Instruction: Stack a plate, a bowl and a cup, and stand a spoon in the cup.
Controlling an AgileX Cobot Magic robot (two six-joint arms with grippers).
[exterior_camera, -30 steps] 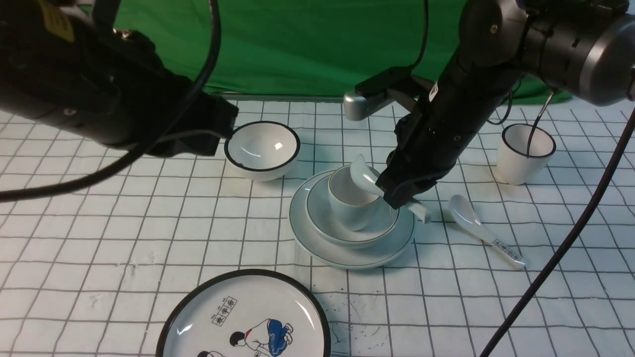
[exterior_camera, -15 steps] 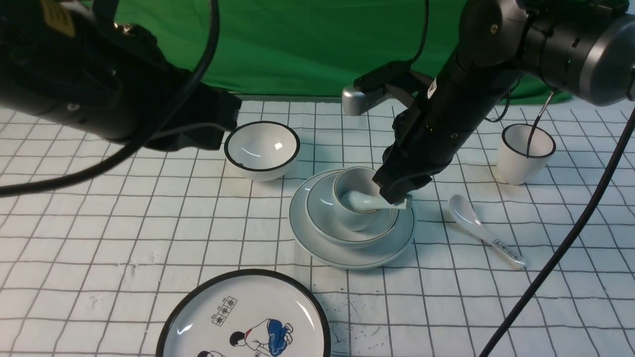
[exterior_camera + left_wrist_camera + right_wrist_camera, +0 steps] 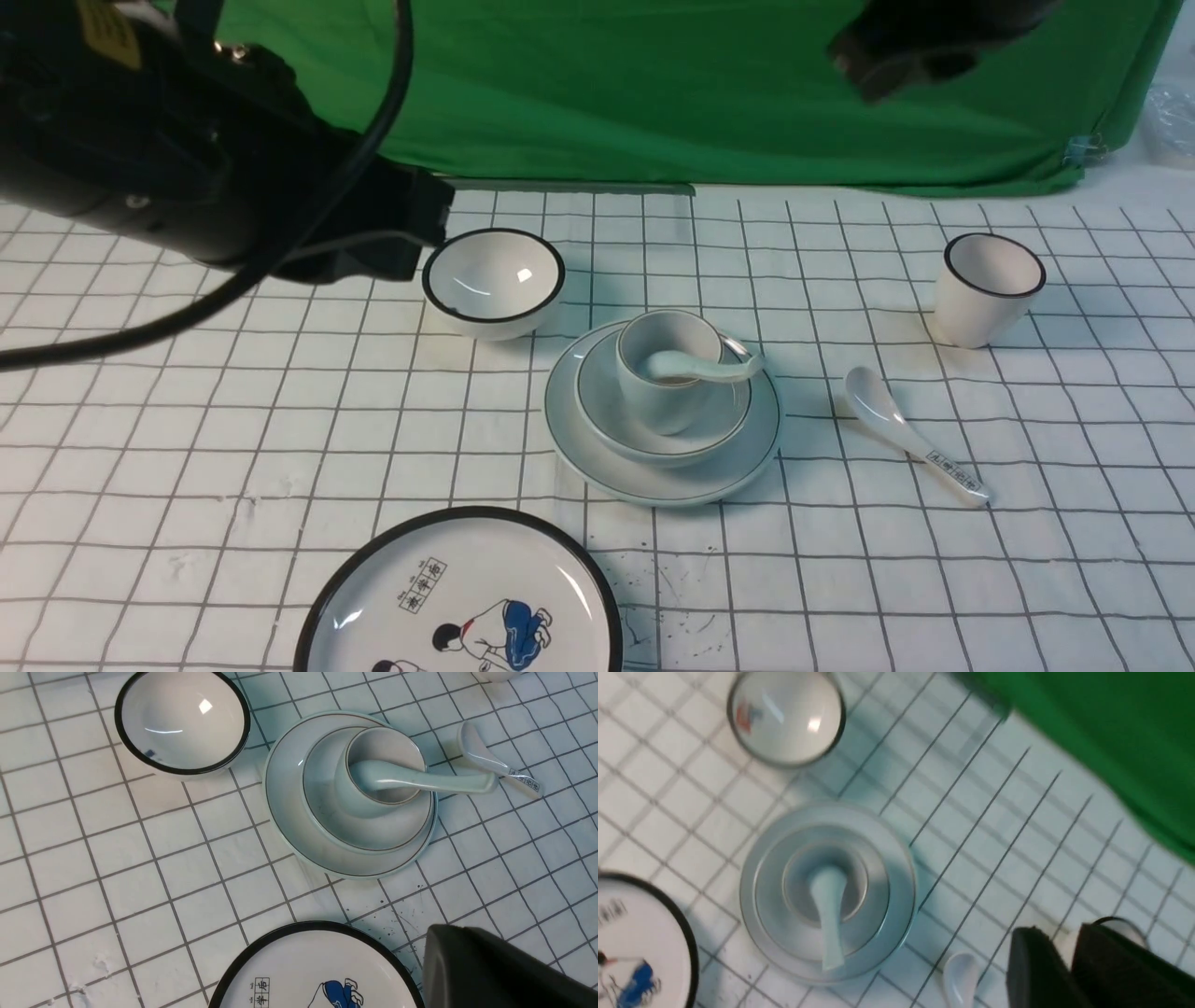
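The pale grey-green plate (image 3: 653, 483) sits mid-table with the shallow bowl (image 3: 674, 444) on it and the cup (image 3: 653, 403) inside the bowl. The plain spoon (image 3: 702, 368) lies in the cup, its scoop inside and its handle leaning over the rim to the right; the left wrist view shows the same spoon (image 3: 420, 780). My right gripper (image 3: 1059, 931) is high above the table, open and holding nothing. My left gripper (image 3: 444, 940) hangs shut and free over the near table.
A black-rimmed white bowl (image 3: 493, 280) stands behind-left of the stack, and a black-rimmed white cup (image 3: 990, 285) at the far right. A printed spoon (image 3: 910, 434) lies right of the plate. A cartoon plate (image 3: 462, 607) sits at the front edge. My left arm (image 3: 187, 159) fills the upper left.
My right gripper lowered the spoon into the cup, let it go, and rose up and away to the top of the front view. The left arm stayed still.
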